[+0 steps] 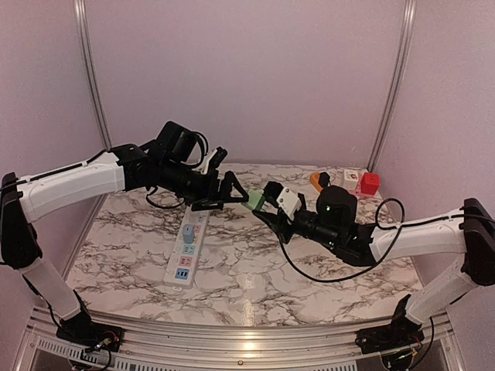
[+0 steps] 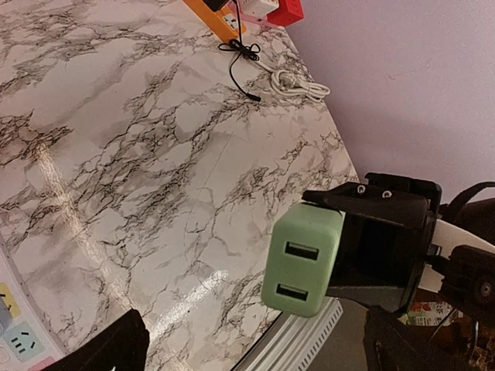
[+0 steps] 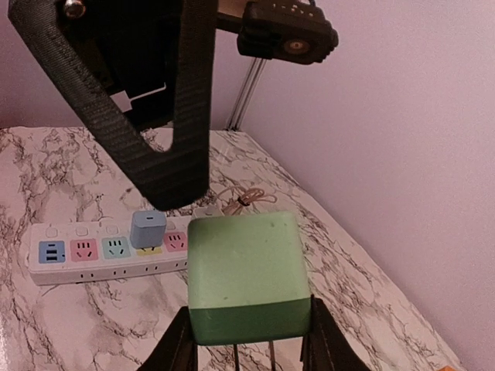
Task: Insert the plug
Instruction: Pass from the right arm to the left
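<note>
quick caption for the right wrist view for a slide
Right end effector holds a green plug above the marble table; behind it, a white power strip carries a blue adapter.

The left fingers point(image 2: 104, 348) show only as dark tips, cut off by the bottom edge of the left wrist view. The strip point(image 2: 15, 325) is only a corner at that view's left edge. In the right wrist view the right fingers point(image 3: 179, 348) and the plug's point(image 3: 244, 278) underside run off the bottom, and a left finger is cut off at the top. Boxes point(image 1: 370, 182) at the surface's far right corner are too small to identify.
</note>
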`<state>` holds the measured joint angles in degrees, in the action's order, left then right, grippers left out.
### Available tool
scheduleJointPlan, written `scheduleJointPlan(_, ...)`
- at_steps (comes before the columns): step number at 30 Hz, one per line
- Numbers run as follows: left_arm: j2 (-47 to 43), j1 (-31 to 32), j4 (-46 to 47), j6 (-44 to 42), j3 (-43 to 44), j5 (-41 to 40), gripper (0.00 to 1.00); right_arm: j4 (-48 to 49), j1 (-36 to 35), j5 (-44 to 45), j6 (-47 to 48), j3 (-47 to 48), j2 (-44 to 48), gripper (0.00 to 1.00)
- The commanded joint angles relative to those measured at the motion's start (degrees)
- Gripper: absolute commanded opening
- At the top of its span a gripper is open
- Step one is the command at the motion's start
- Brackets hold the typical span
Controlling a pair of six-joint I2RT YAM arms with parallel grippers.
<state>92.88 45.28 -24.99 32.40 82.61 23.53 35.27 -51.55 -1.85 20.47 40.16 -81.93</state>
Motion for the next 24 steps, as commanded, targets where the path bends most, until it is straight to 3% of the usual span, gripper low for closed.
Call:
scheduleJointPlan(1,1.12,1.17,4.3,0.95,0.09,4.53,0.99,1.52,-0.8,-1.94,0.93,0.18,1.95,0.22)
scheduleJointPlan(15,2.8,3.32,8.49,2.71,0.35,9.71,0.91,0.97,-2.11,-4.22,1.77,-0.48,4.24,0.22)
scheduleJointPlan(24,3.72,3.68,9.79,3.18,1.06,10.73,0.69,0.39,-2.24,-6.41,2.12,-1.05,3.84,0.21)
